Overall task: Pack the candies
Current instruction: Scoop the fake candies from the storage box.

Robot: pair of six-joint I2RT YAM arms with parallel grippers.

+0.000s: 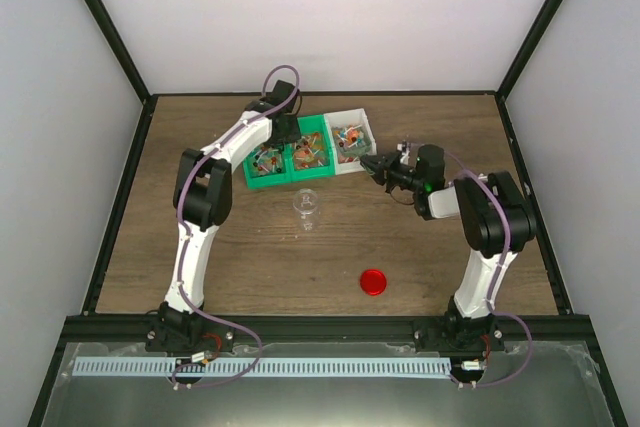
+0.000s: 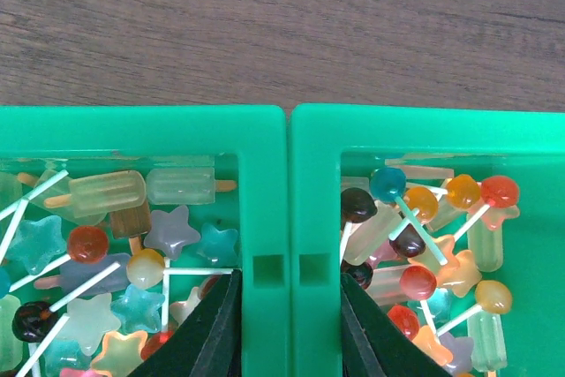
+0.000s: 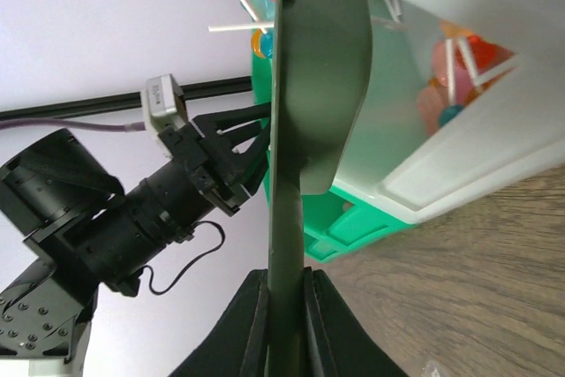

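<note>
Item: candies (image 2: 146, 267), lollipops, stars and ice-pop shapes, sorted across two green bins (image 1: 288, 162) and a white bin (image 1: 357, 119) at the table's (image 1: 200, 247) 12 o'clock. Left gripper (image 2: 289, 280): jaws narrow, clamped over the bins' adjoining walls, one finger in each bin, with sweets crowding both fingers. Right gripper (image 3: 285, 275): nearly closed on the thin grey-green handle of a scoop. Clear jar (image 1: 306, 204): free-standing at 6 o'clock of the bins. Red lid (image 1: 373, 281): flat, at 5 o'clock of the jar, well apart.
</note>
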